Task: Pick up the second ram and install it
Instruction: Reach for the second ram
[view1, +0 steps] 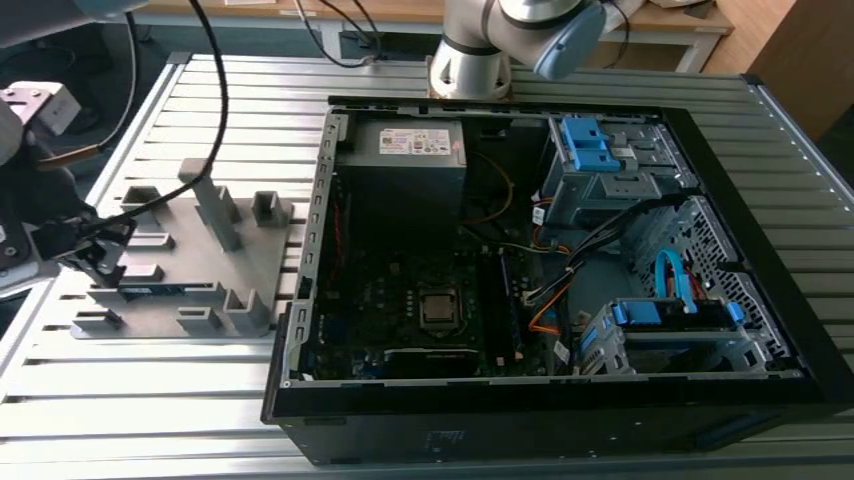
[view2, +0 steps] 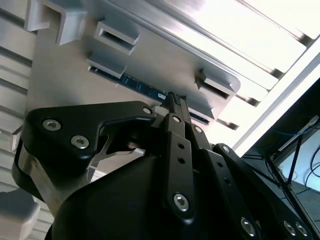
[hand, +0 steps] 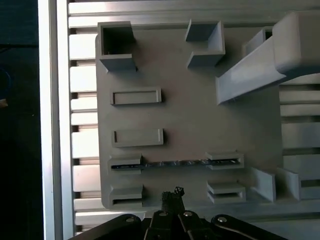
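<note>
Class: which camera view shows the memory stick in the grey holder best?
The first wrist view: the memory stick shows along its whole length, on edge between two slots of the grey holder. The second wrist view shows a blue stretch partly hidden by the gripper; the exterior view, a thin blue strip.

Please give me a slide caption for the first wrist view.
The pincer hovers near the second ram, which stands on edge in the grey holder's slots.

The second ram (hand: 175, 163) (view2: 140, 86), a long, thin blue-green board, is seen in both wrist views stood on its long edge in slotted grey holders (hand: 225, 160), just beyond the jaws, untouched.
</note>
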